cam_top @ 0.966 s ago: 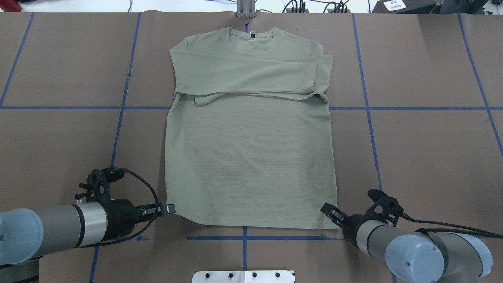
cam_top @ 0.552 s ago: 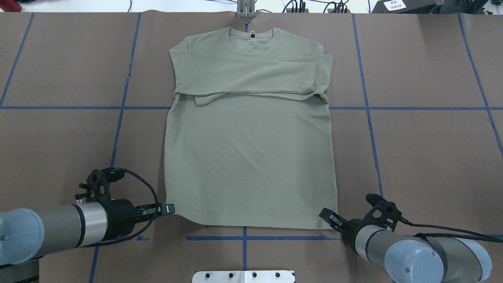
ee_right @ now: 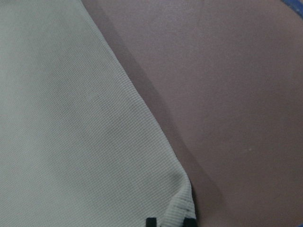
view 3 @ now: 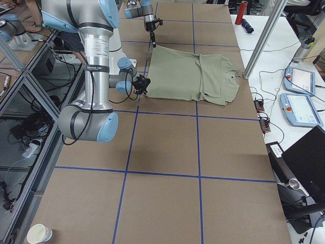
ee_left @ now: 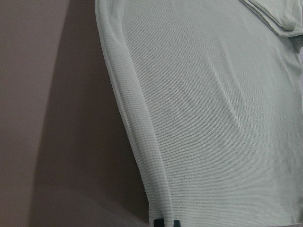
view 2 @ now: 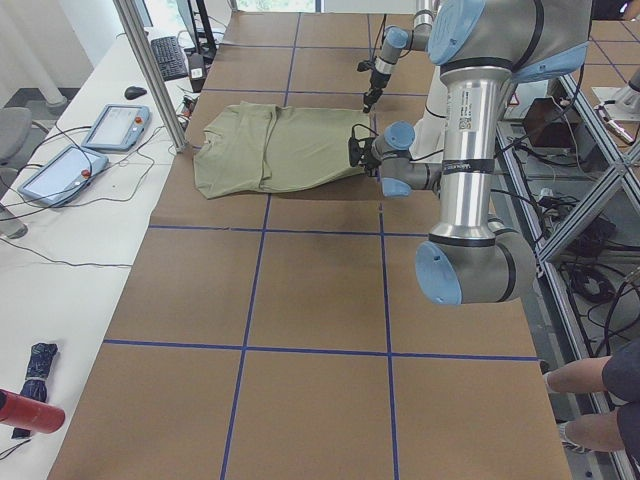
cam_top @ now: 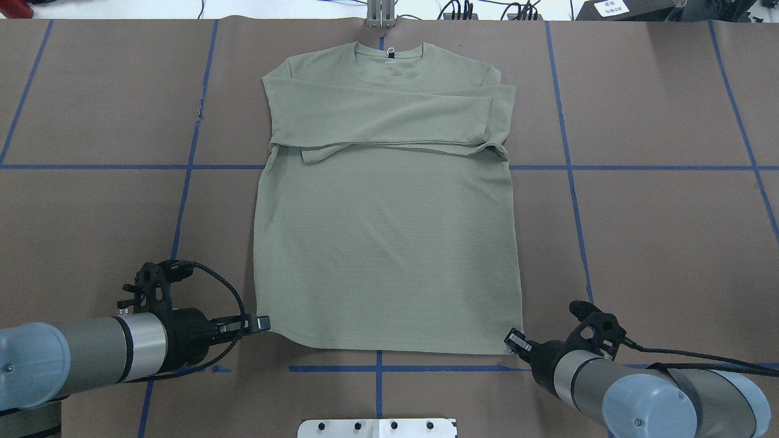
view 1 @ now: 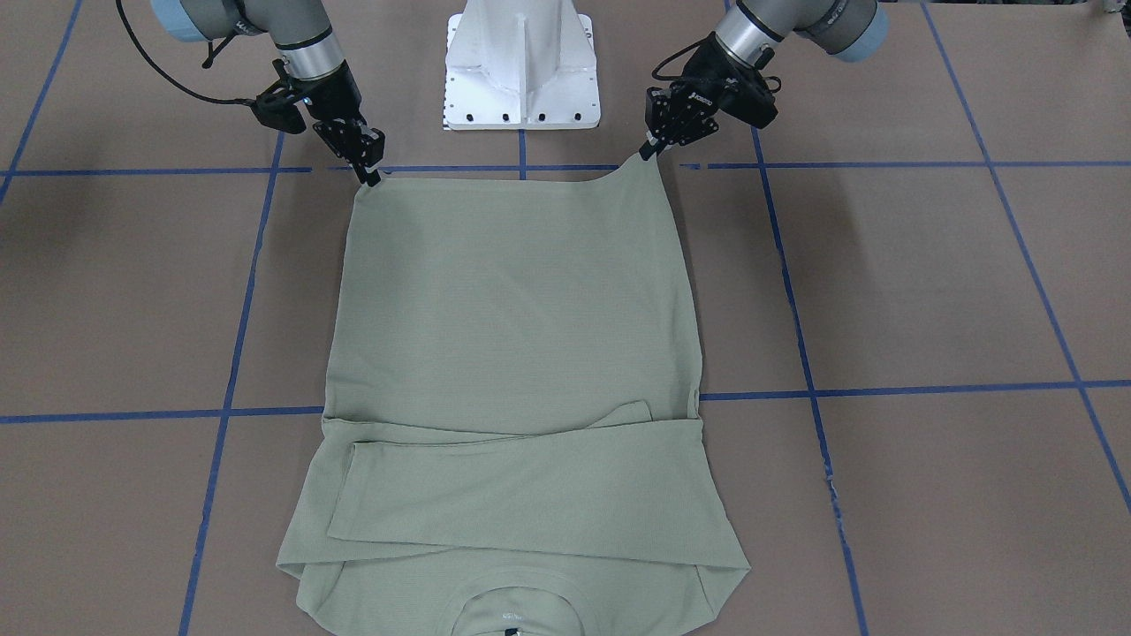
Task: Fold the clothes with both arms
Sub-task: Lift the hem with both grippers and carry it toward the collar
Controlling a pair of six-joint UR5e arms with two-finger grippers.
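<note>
The shirt (cam_top: pixel 383 243) has the right end effector (cam_top: pixel 516 338) just slid onto one bottom corner, grip unclear; the left end effector (cam_top: pixel 263 323) pinches the other. Lifting looks next.

**Texture notes from my bench**

That pale sage-green knit shirt (cam_top: pixel 389 243) is soft matt cloth, finely ribbed up close. The brown table cover (cam_top: pixel 669 243) looks like dull smooth paper, the blue grid lines (cam_top: pixel 91 166) like tape. My black left gripper (cam_top: pixel 265 322) is matt plastic.
</note>
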